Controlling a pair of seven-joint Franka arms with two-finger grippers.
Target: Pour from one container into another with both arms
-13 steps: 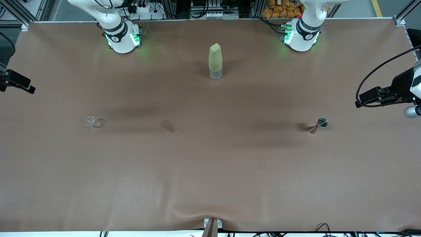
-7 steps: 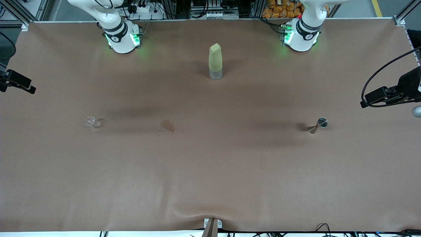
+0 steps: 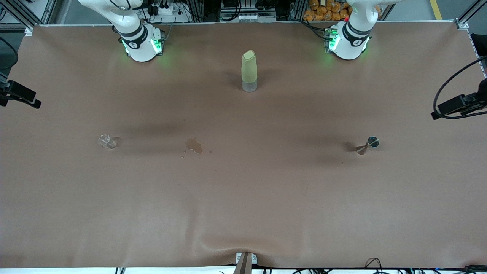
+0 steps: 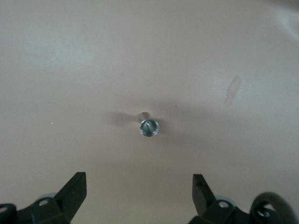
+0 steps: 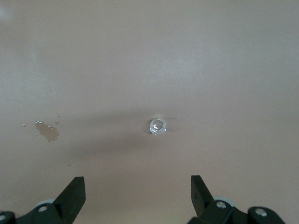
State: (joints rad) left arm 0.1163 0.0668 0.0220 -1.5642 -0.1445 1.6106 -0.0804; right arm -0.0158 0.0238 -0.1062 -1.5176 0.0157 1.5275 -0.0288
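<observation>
**Brown table with three small things and a spill**

The table [image 3: 243, 213] is covered with a brown sheet. A clear glass cup [image 3: 107, 141] stands toward the right arm's end. A metal jigger [image 3: 368, 145] stands toward the left arm's end. Between them, nearer the cup, lies a small wet stain [image 3: 194, 146]. An olive bottle [image 3: 249, 71] stands upright midway between the arm bases.

Both grippers sit just inside the front view's edges; wrist views crop the left gripper [image 4: 139, 191] and right gripper [image 5: 138, 193] to fingertips; cup [image 3: 107, 141] contents unreadable.
</observation>
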